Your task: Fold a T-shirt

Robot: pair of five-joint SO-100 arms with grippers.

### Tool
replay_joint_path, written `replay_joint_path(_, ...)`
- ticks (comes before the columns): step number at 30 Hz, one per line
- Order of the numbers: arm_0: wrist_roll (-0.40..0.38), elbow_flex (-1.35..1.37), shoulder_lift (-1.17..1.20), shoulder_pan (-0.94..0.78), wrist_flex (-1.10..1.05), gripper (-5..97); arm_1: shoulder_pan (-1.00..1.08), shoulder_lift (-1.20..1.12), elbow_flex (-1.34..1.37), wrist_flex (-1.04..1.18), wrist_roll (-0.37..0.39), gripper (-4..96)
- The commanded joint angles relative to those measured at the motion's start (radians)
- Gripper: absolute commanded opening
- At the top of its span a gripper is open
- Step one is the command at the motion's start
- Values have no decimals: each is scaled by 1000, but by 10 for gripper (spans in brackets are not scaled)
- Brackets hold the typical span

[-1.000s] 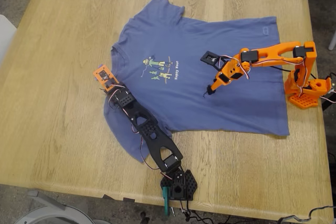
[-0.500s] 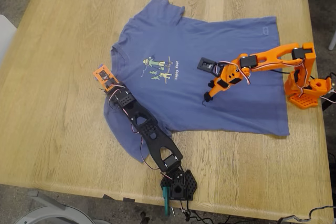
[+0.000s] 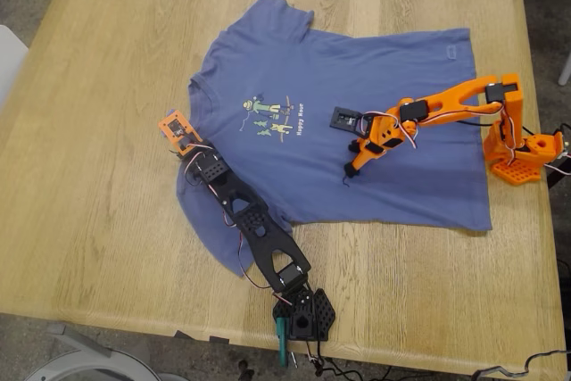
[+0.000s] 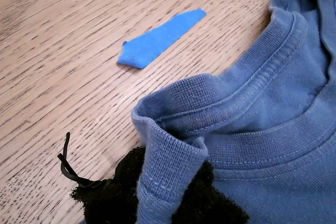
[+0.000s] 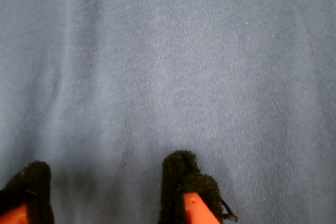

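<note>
One T-shirt point(image 3: 330, 122) lies spread flat across the wooden table point(image 3: 98, 176), slate-blue, print side up, with its collar toward the exterior view's left and its hem toward that view's right. The small cartoon print point(image 3: 272, 116) sits on the chest, near the collar.

At the collar, my first gripper point(image 4: 157, 192), the one on the black arm point(image 3: 250, 220), has its black padded fingers point(image 4: 113, 190) pinched onto a fold of the ribbed neckband point(image 4: 173, 166), which bunches up between them. From the exterior view, that arm reaches up from its base at the table's near edge, lying over the sleeve on that side.

Over the middle of the shirt body, my second gripper point(image 5: 107, 187), on the orange arm point(image 3: 446, 100), points down at plain blue cloth. Its two black-tipped fingers point(image 5: 184, 179) stand apart with bare fabric showing between them, holding nothing; I cannot tell whether the tips touch the cloth. The orange arm's base point(image 3: 522, 153) stands at the exterior view's right, just beside the hem.

Just beyond the collar, on bare wood, lies a small scrap of blue tape point(image 4: 157, 40), apart from the shirt.
</note>
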Motion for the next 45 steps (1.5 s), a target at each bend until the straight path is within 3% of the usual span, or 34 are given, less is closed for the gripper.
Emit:
replay_joint_path(1, -23, 17, 40, 25, 48, 0, 5, -3, -72, -32, 15, 349)
replay_joint_path(15, -25, 18, 98, 31, 92, 0, -71, -150, -141, -121, 75, 357)
replay_joint_path(22, -25, 64, 163, 49, 103, 0, -120, -242, -264, -21, 77, 330)
replay_joint_path(27, -28, 166, 235, 60, 89, 0, -141, -259, -299, 38, 72, 210)
replay_joint_path(30, -38, 238, 287, 75, 74, 0, -144, -259, -302, 49, 72, 53)
replay_joint_path(34, -44, 357, 367, 100, 38, -1, -133, -259, -324, 71, 71, 3)
replay_joint_path(45, -55, 611, 574, 195, -54, -1, -55, -245, -368, 91, 81, -1)
